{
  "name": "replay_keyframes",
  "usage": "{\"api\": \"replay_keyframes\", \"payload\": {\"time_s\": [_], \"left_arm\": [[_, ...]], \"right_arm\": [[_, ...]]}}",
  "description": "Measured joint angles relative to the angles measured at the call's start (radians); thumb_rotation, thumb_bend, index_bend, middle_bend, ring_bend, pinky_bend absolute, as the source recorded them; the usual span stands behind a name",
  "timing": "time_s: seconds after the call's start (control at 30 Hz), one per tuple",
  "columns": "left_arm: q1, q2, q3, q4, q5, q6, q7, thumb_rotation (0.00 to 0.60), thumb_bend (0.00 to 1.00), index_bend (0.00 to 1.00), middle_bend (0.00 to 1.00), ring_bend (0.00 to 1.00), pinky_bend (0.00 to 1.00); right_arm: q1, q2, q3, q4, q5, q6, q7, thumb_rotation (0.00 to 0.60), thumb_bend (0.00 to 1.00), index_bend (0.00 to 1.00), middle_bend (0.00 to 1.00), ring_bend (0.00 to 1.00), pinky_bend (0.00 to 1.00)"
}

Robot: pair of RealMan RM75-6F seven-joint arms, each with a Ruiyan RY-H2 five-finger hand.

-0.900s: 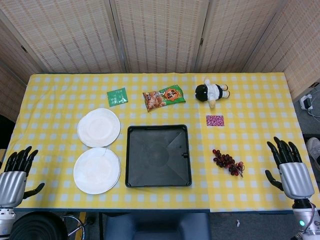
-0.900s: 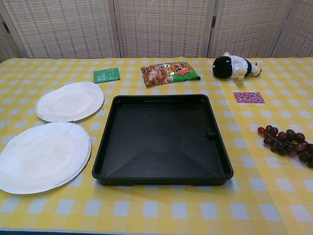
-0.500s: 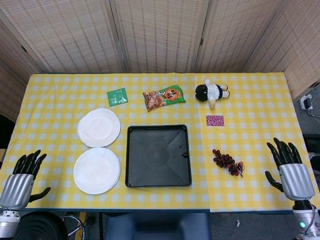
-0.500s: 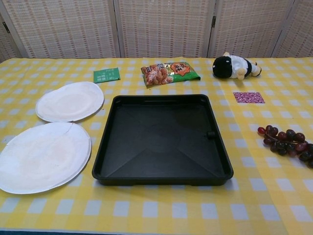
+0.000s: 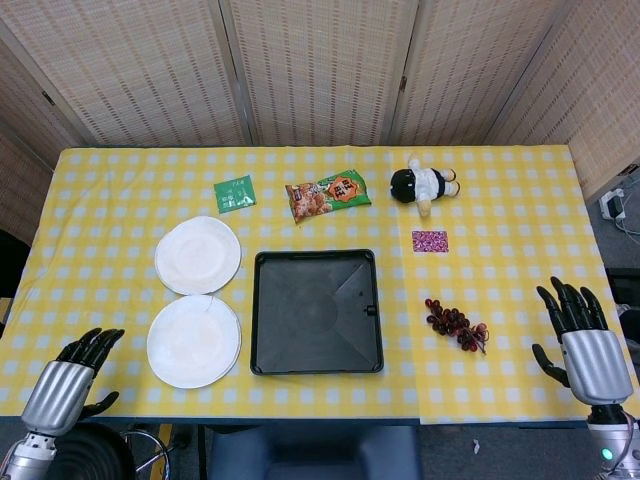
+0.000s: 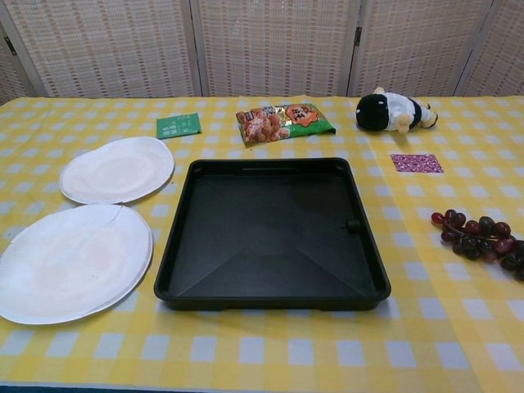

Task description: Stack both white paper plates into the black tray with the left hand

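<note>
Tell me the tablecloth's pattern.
Yellow and white checks on the tablecloth, clearest in the chest view.

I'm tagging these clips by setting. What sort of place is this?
Probably a staged indoor test area rather than a home dining room: a table in a yellow checked tablecloth stands against woven folding screens, with unrelated props laid out, such as a black-and-white plush toy and a black plastic tray.

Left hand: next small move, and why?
Probably slide the left hand right toward the rim of the near plate. The hand is open beside the table's front-left corner, touching nothing; both plates lie left of the black tray, which holds nothing, and this one is closer.
</note>
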Motion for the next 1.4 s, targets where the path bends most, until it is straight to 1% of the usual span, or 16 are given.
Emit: {"api": "replay_keyframes", "payload": {"time_s": [0.03, 0.1, 0.17, 0.23, 0.27, 0.33, 0.4, 0.57, 0.67, 0.9, 1.2, 1.4], "left_arm": [[0.003, -0.017, 0.003, 0.026, 0.017, 0.02, -0.008, 0.6, 0.2, 0.22, 0.46, 0.39, 0.56], [0.008, -0.045, 0.008, 0.068, 0.043, 0.05, -0.023, 0.6, 0.2, 0.27, 0.7, 0.62, 0.76], [0.013, -0.079, 0.014, 0.117, 0.067, 0.074, -0.051, 0.6, 0.2, 0.33, 0.88, 0.81, 0.91], [0.017, -0.114, 0.019, 0.164, 0.086, 0.098, -0.092, 0.6, 0.2, 0.38, 0.98, 0.94, 0.99], [0.02, -0.129, 0.021, 0.184, 0.092, 0.107, -0.11, 0.6, 0.2, 0.41, 1.0, 0.98, 1.0], [0.025, -0.157, 0.029, 0.223, 0.097, 0.117, -0.145, 0.6, 0.2, 0.43, 1.0, 1.0, 1.0], [0.028, -0.167, 0.037, 0.237, 0.092, 0.107, -0.158, 0.6, 0.2, 0.45, 1.0, 1.0, 1.0], [0.035, -0.199, 0.051, 0.268, 0.07, 0.068, -0.149, 0.6, 0.21, 0.48, 1.0, 1.0, 1.0], [0.035, -0.226, 0.056, 0.291, 0.071, 0.062, -0.145, 0.6, 0.25, 0.49, 1.0, 1.0, 1.0], [0.028, -0.266, 0.064, 0.316, 0.058, 0.013, -0.113, 0.6, 0.32, 0.49, 1.0, 1.0, 1.0], [0.007, -0.331, 0.066, 0.361, 0.055, -0.029, -0.104, 0.6, 0.33, 0.48, 1.0, 1.0, 1.0], [-0.009, -0.359, 0.053, 0.375, 0.034, -0.058, -0.08, 0.6, 0.33, 0.48, 1.0, 1.0, 1.0]], "right_arm": [[0.001, -0.002, 0.0, 0.002, -0.001, -0.001, -0.002, 0.6, 0.36, 0.0, 0.0, 0.0, 0.0], [0.003, -0.005, 0.0, 0.004, -0.002, -0.005, -0.006, 0.6, 0.37, 0.0, 0.0, 0.0, 0.0], [0.004, -0.007, 0.001, 0.006, 0.0, -0.008, -0.008, 0.6, 0.37, 0.0, 0.0, 0.0, 0.0], [0.005, -0.009, 0.002, 0.008, 0.004, -0.012, -0.009, 0.6, 0.37, 0.0, 0.0, 0.0, 0.0], [0.006, -0.01, 0.002, 0.008, 0.005, -0.015, -0.01, 0.6, 0.37, 0.0, 0.0, 0.0, 0.0], [0.008, -0.011, 0.003, 0.009, 0.01, -0.019, -0.012, 0.6, 0.37, 0.0, 0.0, 0.0, 0.0], [0.008, -0.011, 0.003, 0.008, 0.011, -0.021, -0.009, 0.6, 0.37, 0.0, 0.0, 0.0, 0.0], [0.012, -0.009, 0.004, 0.01, 0.014, -0.03, -0.006, 0.6, 0.37, 0.0, 0.0, 0.0, 0.0], [0.012, -0.007, 0.004, 0.01, 0.015, -0.03, -0.008, 0.6, 0.37, 0.0, 0.0, 0.0, 0.0], [0.01, -0.003, 0.006, 0.009, 0.015, -0.027, 0.0, 0.6, 0.37, 0.0, 0.0, 0.0, 0.0], [0.016, -0.005, 0.009, 0.012, 0.027, -0.039, -0.001, 0.6, 0.37, 0.0, 0.0, 0.0, 0.0], [0.018, -0.004, 0.011, 0.014, 0.032, -0.045, 0.001, 0.6, 0.37, 0.0, 0.0, 0.0, 0.0]]}}
